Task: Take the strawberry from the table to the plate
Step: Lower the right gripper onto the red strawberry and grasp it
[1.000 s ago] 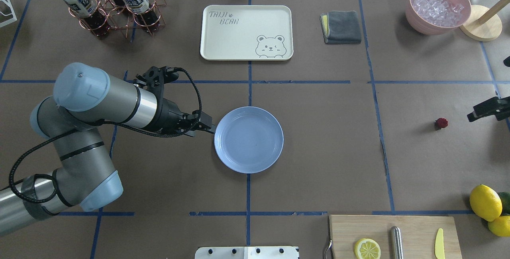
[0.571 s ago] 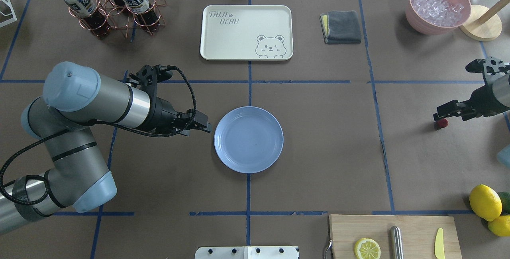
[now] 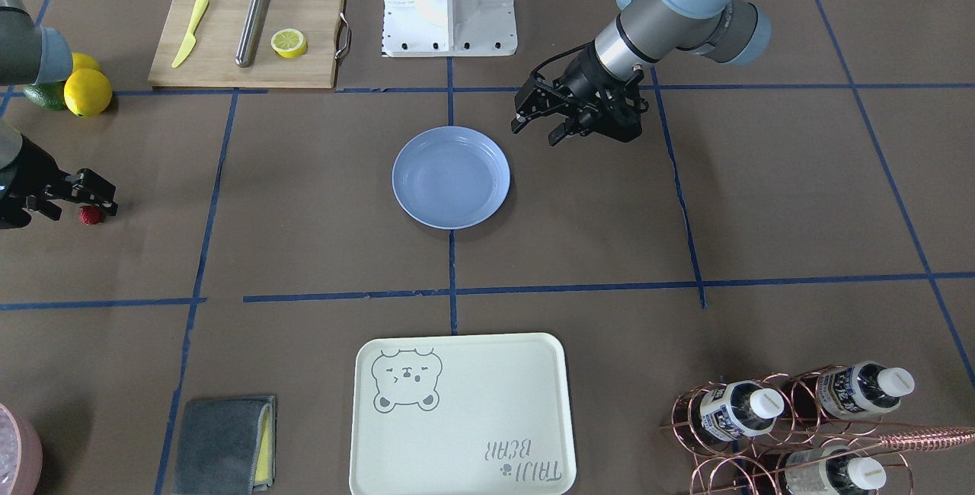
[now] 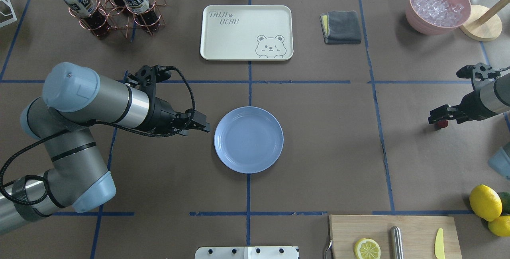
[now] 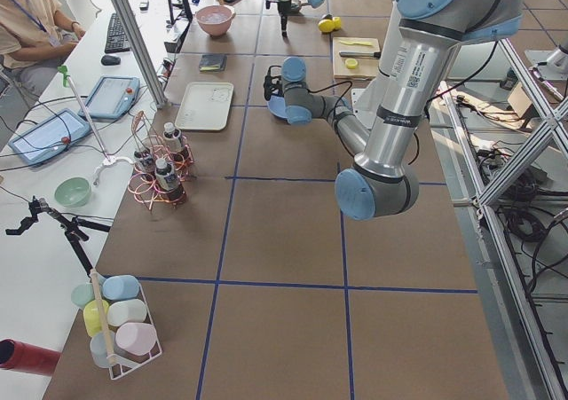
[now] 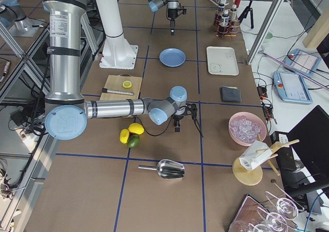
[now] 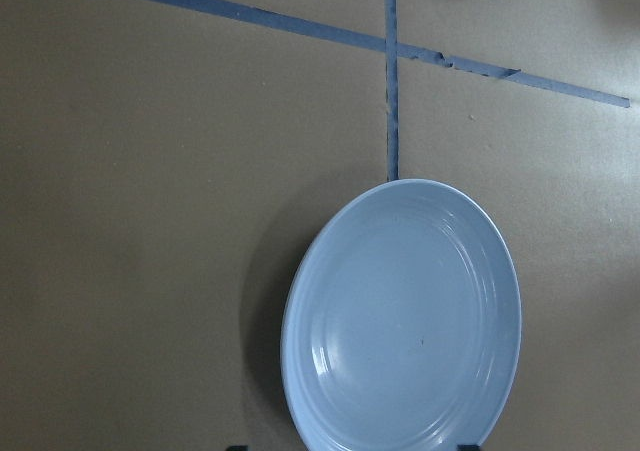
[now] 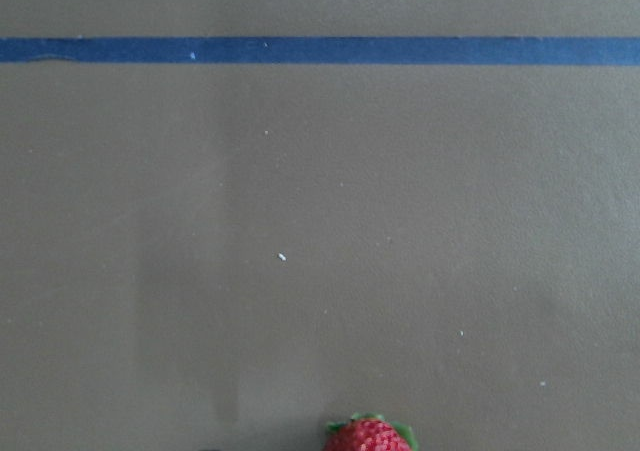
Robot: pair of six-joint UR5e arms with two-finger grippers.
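Strawberry (image 4: 441, 124): on the table (image 4: 326, 159), far out on the robot's right side and well apart from the plate; in the overhead view it is partly hidden under the right gripper; in the right wrist view it shows at the bottom edge, red with green leaves
Plate (image 4: 248, 139): light blue and round, at the table's middle; 1 blue tape line runs under it
Left gripper (image 4: 204, 126): held up above the table, just beside the plate's rim on the robot's left side, a small gap between them; its 2 fingers stand apart
Right gripper (image 4: 435, 117): close over the strawberry; its fingers are spread wide; I cannot tell whether they touch the berry
Tray (image 4: 246, 32): cream with a bear drawing; beyond the plate, apart from it
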